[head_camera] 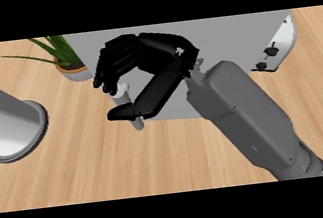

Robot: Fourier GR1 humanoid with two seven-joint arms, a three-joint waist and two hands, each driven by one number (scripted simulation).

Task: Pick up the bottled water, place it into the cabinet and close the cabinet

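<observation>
We look down on a light wooden counter (126,165) with a grey cabinet (245,33) at the top middle. Its white door (284,41) stands swung out at the cabinet's right side, with two dark fittings showing on it.

The right hand (147,57) comes in from the lower right on its grey forearm and sits over the cabinet's left part. Its fingers (111,69) are curled down and its thumb (145,100) reaches across beneath them. Together they clasp the bottled water (137,123). We see the bottle only as a pale piece between fingers and thumb and a pale end poking out below the thumb, over the wood just at the cabinet's lower left corner.

A potted plant (70,66) stands just beside the fingers, at the cabinet's left edge. A large grey cylinder (6,123) fills the left border, apart from the hand. Between them and below the hand lies bare wood.
</observation>
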